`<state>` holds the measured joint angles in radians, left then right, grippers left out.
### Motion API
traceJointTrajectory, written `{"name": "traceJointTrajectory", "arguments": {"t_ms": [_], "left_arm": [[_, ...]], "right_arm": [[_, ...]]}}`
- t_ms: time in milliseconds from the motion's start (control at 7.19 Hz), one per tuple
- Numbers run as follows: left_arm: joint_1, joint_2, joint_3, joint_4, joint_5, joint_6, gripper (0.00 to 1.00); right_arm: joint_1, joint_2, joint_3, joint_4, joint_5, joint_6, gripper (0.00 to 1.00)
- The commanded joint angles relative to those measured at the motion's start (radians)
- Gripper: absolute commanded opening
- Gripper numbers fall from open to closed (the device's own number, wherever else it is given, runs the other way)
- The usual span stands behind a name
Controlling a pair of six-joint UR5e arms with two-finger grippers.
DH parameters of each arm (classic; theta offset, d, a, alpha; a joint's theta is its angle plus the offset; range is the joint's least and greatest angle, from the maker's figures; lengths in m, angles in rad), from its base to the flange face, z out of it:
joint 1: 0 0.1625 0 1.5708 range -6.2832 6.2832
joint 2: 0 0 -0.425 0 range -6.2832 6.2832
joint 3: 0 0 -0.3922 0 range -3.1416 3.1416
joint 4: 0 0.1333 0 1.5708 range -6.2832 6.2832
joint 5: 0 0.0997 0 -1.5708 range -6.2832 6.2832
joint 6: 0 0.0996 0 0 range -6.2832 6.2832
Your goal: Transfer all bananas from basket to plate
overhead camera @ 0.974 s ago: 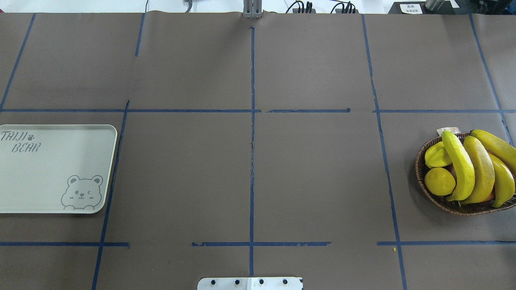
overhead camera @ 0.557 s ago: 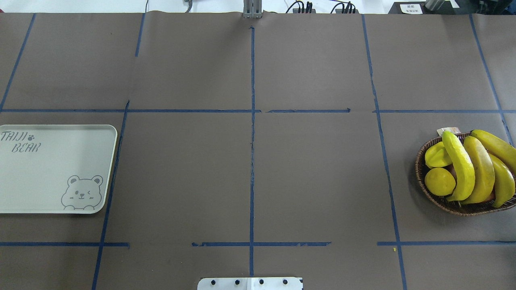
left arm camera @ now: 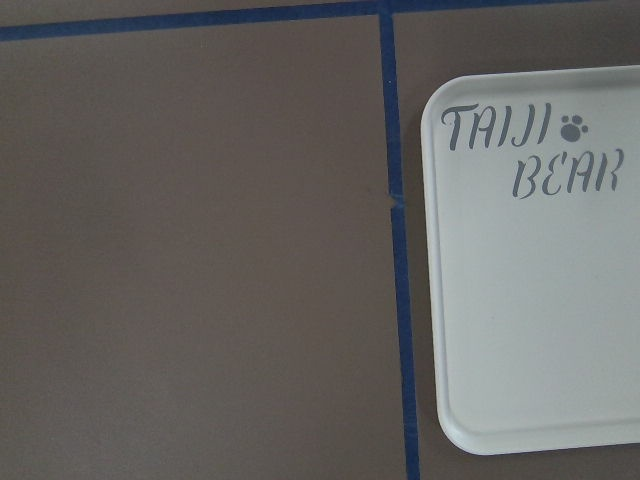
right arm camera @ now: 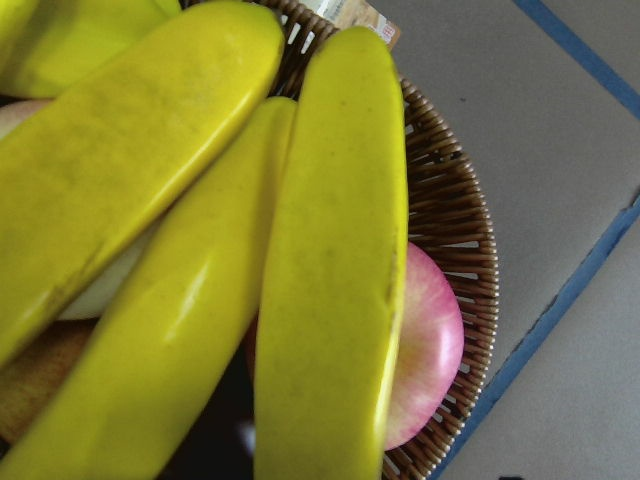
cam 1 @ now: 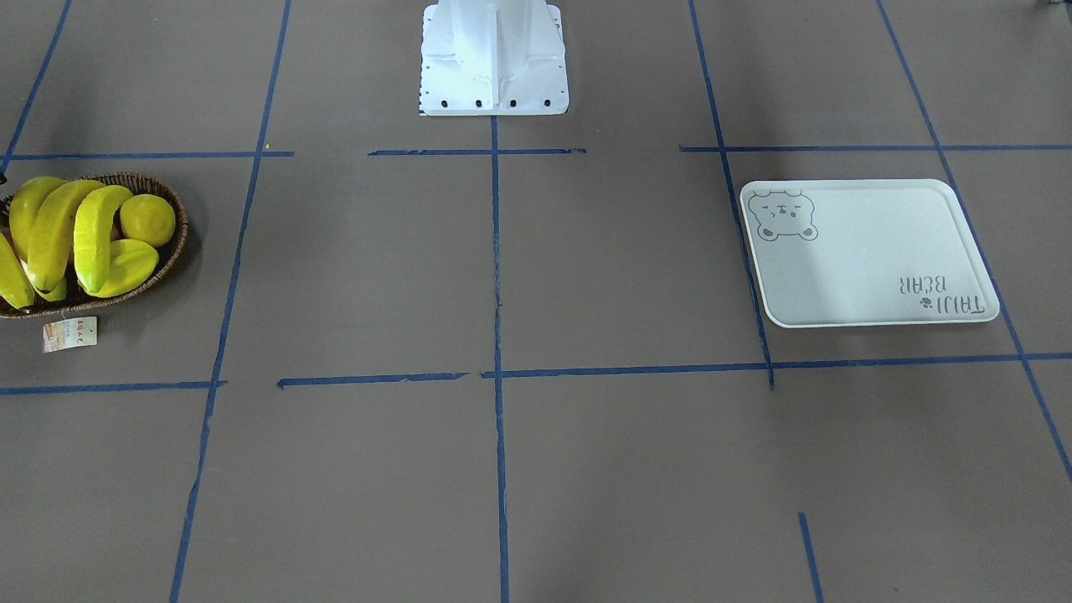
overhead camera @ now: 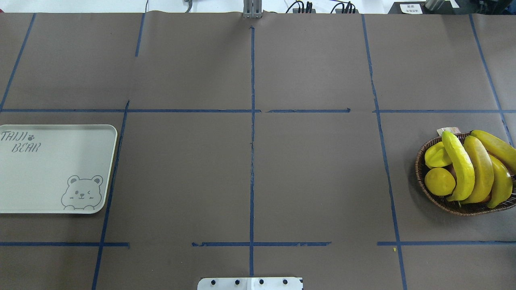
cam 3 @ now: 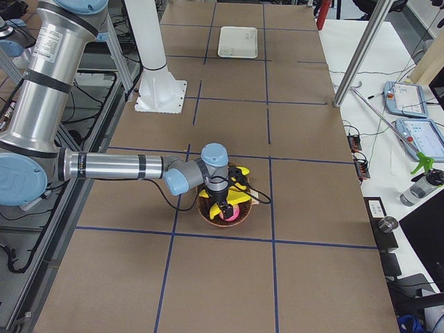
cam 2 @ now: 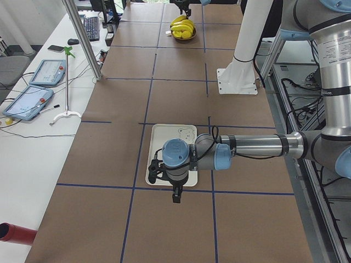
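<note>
Over at nine o'clock on the table lies the plate (overhead camera: 52, 169), with the left gripper (cam 2: 175, 193) hanging above its edge, jaws impossible to read from this angle. Across at three o'clock, all four bananas (overhead camera: 463, 165) sit in the basket (overhead camera: 419, 179), the right gripper (cam 3: 223, 206) low over them, jaws likewise unreadable.

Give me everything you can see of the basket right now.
The basket is a shallow oval of dark-brown woven wicker, upright on the paper-covered table at the robot's right. A paper tag lies beside it. It holds four bananas, a lemon, a starfruit and, underneath, a pink round fruit.
</note>
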<state>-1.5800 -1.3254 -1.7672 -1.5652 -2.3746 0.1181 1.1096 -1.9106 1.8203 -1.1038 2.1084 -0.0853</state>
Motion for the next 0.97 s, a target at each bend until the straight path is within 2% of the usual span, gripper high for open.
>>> {"name": "traceJointTrajectory", "arguments": {"t_ms": [0,139,278,418,557,696,835], "left_arm": [[0.0,0.0,0.0,0.001,0.0,0.0,1.0],[0.002,0.0,0.006,-0.001,0.0,0.0,1.0],[0.002,0.0,0.009,-0.001,0.0,0.0,1.0],[0.002,0.0,0.009,-0.001,0.0,0.0,1.0],[0.002,0.0,0.009,-0.001,0.0,0.0,1.0],[0.002,0.0,0.009,-0.001,0.0,0.0,1.0],[0.002,0.0,0.009,-0.001,0.0,0.0,1.0]], "right_arm": [[-0.008,-0.002,-0.012,-0.001,-0.001,-0.008,0.78],[-0.016,-0.001,-0.013,-0.001,-0.001,-0.008,0.72],[-0.017,0.004,-0.013,-0.001,-0.001,-0.008,0.61],[-0.017,0.005,-0.013,-0.001,-0.001,-0.008,0.45],[-0.017,0.005,-0.013,0.001,0.001,-0.008,0.23],[-0.016,0.005,-0.012,0.004,0.004,-0.008,0.07],[-0.014,0.002,-0.009,0.004,0.01,-0.008,0.04]]}}
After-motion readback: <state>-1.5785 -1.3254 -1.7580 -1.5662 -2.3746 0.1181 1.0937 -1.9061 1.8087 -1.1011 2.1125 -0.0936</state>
